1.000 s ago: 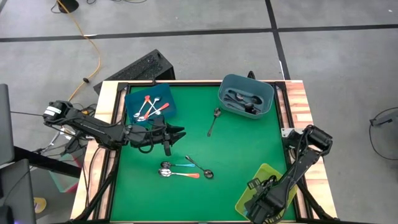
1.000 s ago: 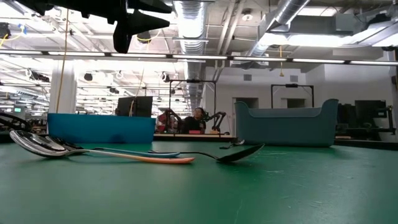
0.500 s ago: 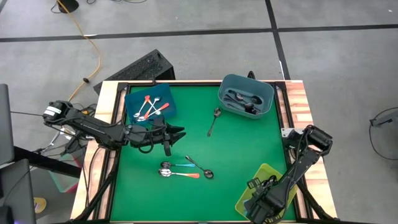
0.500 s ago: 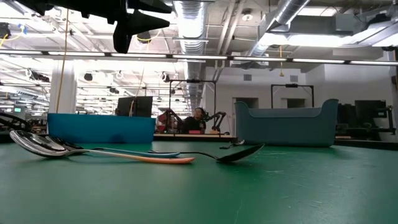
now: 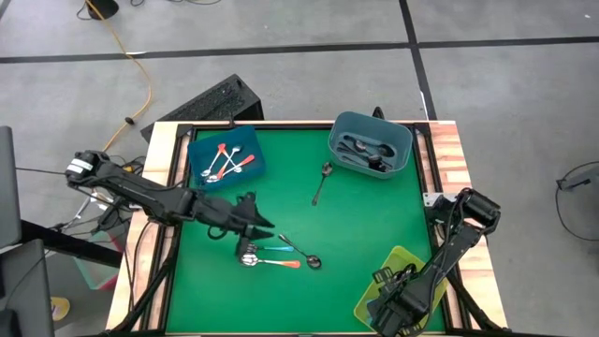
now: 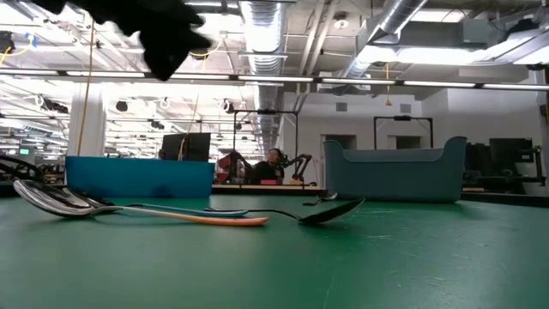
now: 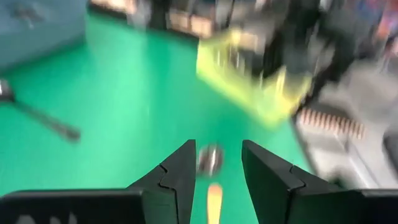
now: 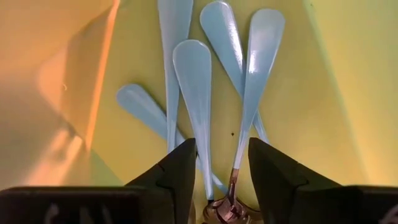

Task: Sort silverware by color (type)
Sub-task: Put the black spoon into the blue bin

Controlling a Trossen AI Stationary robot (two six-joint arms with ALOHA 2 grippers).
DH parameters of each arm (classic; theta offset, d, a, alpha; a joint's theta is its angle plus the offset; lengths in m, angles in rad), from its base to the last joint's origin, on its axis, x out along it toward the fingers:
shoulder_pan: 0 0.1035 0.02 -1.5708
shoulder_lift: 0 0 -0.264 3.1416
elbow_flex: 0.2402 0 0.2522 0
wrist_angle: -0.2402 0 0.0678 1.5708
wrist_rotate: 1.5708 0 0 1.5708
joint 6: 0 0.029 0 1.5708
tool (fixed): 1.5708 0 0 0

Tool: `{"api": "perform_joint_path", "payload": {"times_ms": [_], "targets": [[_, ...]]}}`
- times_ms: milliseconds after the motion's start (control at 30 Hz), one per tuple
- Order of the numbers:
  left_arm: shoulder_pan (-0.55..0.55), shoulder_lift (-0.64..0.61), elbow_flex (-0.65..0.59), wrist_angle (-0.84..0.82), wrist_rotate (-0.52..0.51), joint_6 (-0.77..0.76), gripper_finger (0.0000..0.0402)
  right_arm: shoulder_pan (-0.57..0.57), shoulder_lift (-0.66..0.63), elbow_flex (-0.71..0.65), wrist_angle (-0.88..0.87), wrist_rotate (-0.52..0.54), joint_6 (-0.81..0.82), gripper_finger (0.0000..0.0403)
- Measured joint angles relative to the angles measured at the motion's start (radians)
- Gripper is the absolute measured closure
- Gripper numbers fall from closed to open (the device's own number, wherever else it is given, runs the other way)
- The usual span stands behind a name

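Three spoons lie together on the green mat (image 5: 356, 225): an orange-red-handled one (image 5: 279, 264), a light-blue-handled one (image 5: 273, 249) and a dark one (image 5: 301, 252). My left gripper (image 5: 255, 229) hovers open just above and left of them. Its wrist view shows the orange-red handle (image 7: 213, 202) and a spoon bowl (image 7: 210, 158) below the gap between its fingers. My right gripper (image 8: 222, 155) points down, open, inside the yellow-green bin (image 5: 404, 267). Several light-blue-handled spoons (image 8: 194, 93) lie on the bin's floor, one of them with its metal neck (image 8: 231, 183) between the fingers.
A blue bin (image 5: 201, 150) at the far left holds orange-red-handled spoons (image 5: 225, 161). A grey-blue bin (image 5: 370, 126) at the far right holds dark spoons. Another dark spoon (image 5: 321, 183) lies alone on the mat. The table has wooden edges (image 5: 449, 150).
My left gripper has moved toward the table's near edge and tipped downward, toward the three spoons on the mat. The spoons have stayed where they were.
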Motion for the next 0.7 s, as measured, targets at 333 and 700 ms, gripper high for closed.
{"api": "perform_joint_path", "payload": {"times_ms": [333, 700], "targets": [[-0.135, 0.000, 0.070, -0.276, 0.007, 0.068, 0.0288, -0.003, 0.000, 0.000, 0.000, 0.055, 0.050, 0.0245], [-0.239, 0.000, 0.039, -0.259, -0.139, 0.010, 0.0288, -0.006, 0.000, 0.000, 0.012, 0.083, 0.123, 0.0245]]}}
